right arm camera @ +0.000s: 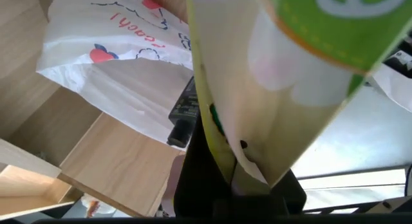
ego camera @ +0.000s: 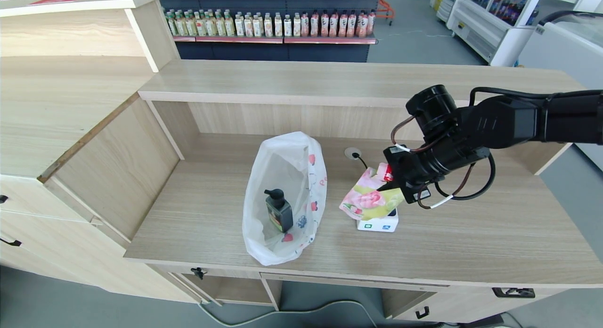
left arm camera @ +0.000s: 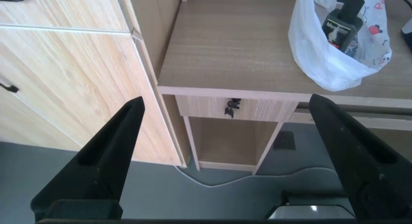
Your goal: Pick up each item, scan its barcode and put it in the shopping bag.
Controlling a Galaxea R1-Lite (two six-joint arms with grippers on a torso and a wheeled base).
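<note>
A white shopping bag with a printed pattern stands open on the wooden counter. Inside it stands a dark pump bottle. To its right, my right gripper is shut on a floral refill pouch and holds it just above a small white scanner box. In the right wrist view the pouch hangs close in front, with the bag and the bottle behind it. My left gripper is open and holds nothing, below and in front of the counter's edge, with the bag farther off.
A raised shelf runs along the counter's back and a wooden side wall closes its left. A black cable leaves a round grommet behind the scanner. A key sits in the drawer front.
</note>
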